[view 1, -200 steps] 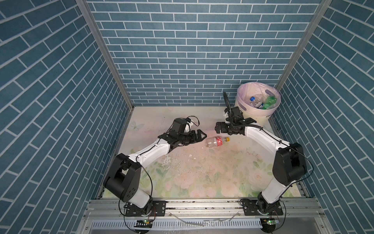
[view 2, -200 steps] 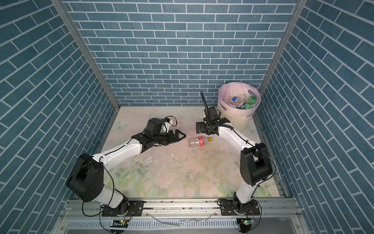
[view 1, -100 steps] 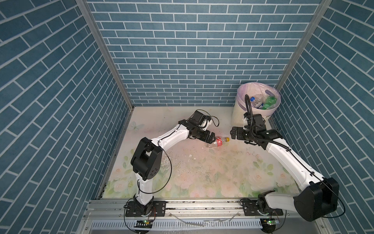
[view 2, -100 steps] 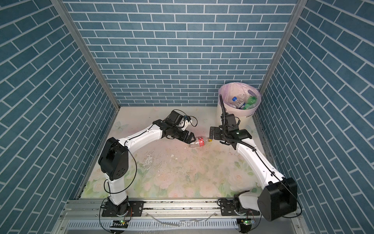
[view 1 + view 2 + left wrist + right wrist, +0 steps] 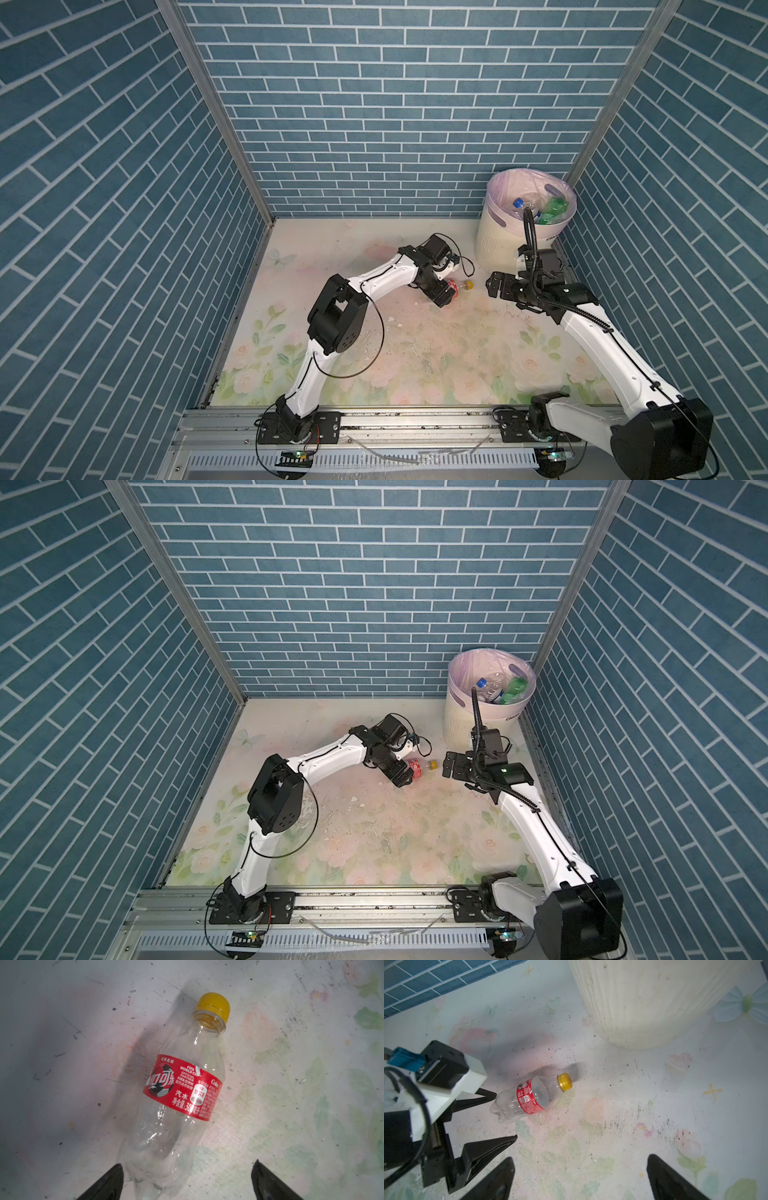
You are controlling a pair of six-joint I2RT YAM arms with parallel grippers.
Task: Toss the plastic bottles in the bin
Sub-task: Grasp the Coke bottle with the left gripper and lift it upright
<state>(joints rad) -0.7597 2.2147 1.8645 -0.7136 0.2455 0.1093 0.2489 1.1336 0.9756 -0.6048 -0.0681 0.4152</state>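
Note:
A clear plastic bottle [image 5: 458,286] with a red label and a yellow cap lies on its side on the floral floor, in front of the bin and left of it; it also shows as the bottle [image 5: 417,767] [image 5: 182,1088] [image 5: 529,1097]. My left gripper [image 5: 449,293] [image 5: 409,774] [image 5: 188,1165] [image 5: 502,1118] is open and low over the floor. The bottle's base lies between its fingers, close to one fingertip [image 5: 117,1169]. My right gripper [image 5: 492,285] [image 5: 446,765] [image 5: 580,1159] is open and empty, just right of the cap. The cream ribbed bin [image 5: 498,245] [image 5: 461,723] [image 5: 643,1001] holds several bottles [image 5: 544,205].
The bin stands in the back right corner against the blue brick walls [image 5: 374,124]. Small white scraps and dark specks litter the floor [image 5: 415,345]. A metal rail [image 5: 415,419] runs along the front edge.
My left arm has reached right, bringing its open fingers around the bottle's base. My right gripper has drawn back from the bottle toward the right, in front of the bin.

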